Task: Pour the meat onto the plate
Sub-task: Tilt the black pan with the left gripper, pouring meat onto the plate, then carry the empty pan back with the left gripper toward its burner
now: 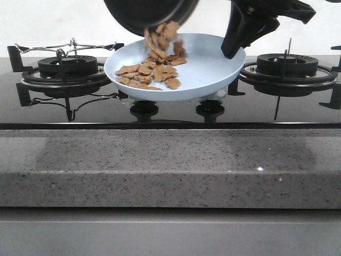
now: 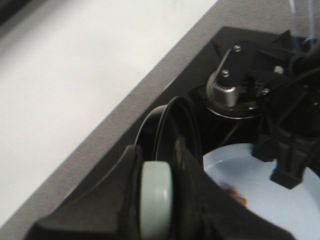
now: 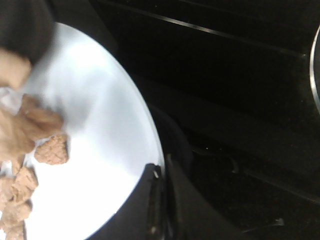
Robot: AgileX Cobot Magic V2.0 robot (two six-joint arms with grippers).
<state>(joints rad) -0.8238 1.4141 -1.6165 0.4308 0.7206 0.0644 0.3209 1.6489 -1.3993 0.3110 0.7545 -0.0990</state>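
The pale-blue plate is held over the middle of the stove. My right gripper is shut on its right rim, which also shows in the right wrist view. The black frying pan is tilted above the plate's left side. Tan-brown meat falls from it and piles on the plate's left half. In the right wrist view the meat lies on the plate. My left gripper is shut on the pan's pale-green handle; the pan stands beyond it.
Gas burners with black grates stand on the left and right of the black glass stove. Two knobs sit below the plate. A grey speckled counter edge runs along the front.
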